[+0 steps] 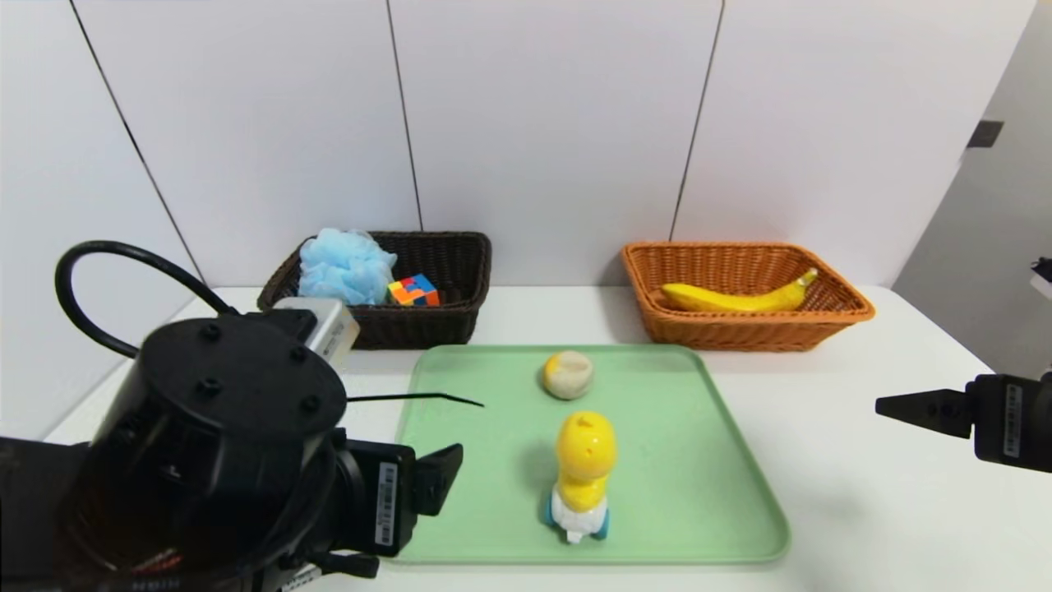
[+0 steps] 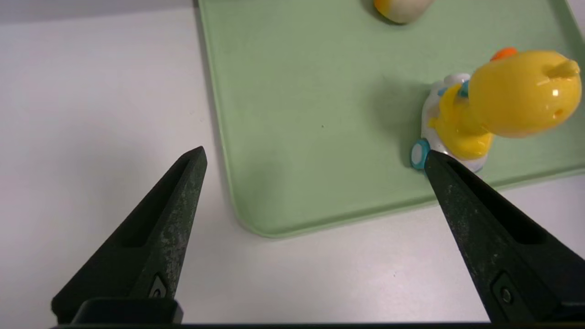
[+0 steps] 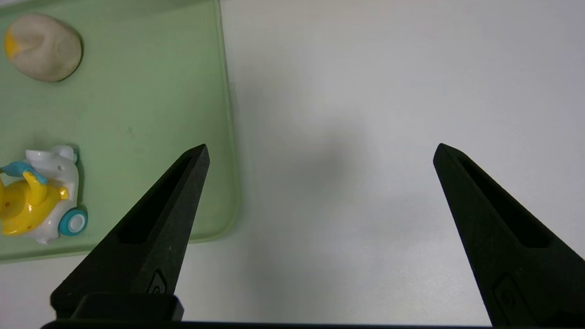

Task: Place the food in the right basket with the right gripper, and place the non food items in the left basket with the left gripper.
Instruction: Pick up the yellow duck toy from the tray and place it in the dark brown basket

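- The left gripper [image 2: 315, 151] hangs above the near left corner of the green tray [image 1: 657, 460], its two fingers spread wide apart and nothing between them.
- The right gripper [image 3: 323, 146] is over the bench [image 1: 822, 526], beyond the tray's right edge; it too stands wide open and has hold of nothing.
- The yellow toy [image 1: 586, 452], with a white base and blue wheels, stands upright on the tray near the middle of its near edge.
- The rounded, off-white food piece [image 1: 568, 375], yellow on one side, lies on the tray near the middle of its far edge, apart from the toy.
- The dark basket [image 1: 394, 329] sits at the bench's far edge, beyond the tray's far left corner.
- Inside it, the light blue mesh puff [image 1: 345, 267] fills the left part and rises above the rim; the multicoloured cube [image 1: 414, 291] is just beside it, by the near rim.
- The orange-brown basket [image 1: 740, 333] sits at the bench's far edge too, beyond the tray's far right corner.
- The banana [image 1: 740, 299] lies lengthwise in that basket, its stem end tipped up toward the right rim.
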{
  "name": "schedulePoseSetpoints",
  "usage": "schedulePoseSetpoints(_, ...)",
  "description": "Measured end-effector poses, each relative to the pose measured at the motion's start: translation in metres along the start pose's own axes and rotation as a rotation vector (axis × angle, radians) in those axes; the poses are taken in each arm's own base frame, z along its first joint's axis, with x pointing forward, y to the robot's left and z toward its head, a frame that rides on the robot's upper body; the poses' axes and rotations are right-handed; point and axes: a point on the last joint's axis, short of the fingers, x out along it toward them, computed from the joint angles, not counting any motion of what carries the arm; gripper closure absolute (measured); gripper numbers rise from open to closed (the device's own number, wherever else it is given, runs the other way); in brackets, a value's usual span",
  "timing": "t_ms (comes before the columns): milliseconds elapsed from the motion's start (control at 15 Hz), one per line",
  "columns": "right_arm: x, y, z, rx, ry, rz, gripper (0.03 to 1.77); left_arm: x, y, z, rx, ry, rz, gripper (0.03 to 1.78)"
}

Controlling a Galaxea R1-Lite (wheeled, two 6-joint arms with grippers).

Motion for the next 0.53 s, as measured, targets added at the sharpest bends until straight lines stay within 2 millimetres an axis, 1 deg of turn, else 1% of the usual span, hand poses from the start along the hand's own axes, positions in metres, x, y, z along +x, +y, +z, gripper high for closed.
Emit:
schedulePoseSetpoints(333,0.001,-0.002,-0.002,0.026,0.004,-0.007,0.11,0.012,-0.025,-0.020,0.012,-0.008,0.013,0.12)
schedulePoseSetpoints(533,0.001,-0.003,-0.003,0.028,0.011,-0.007,0.11,0.011,-0.045,-0.040,0.035,0.014,-0.017,0.12)
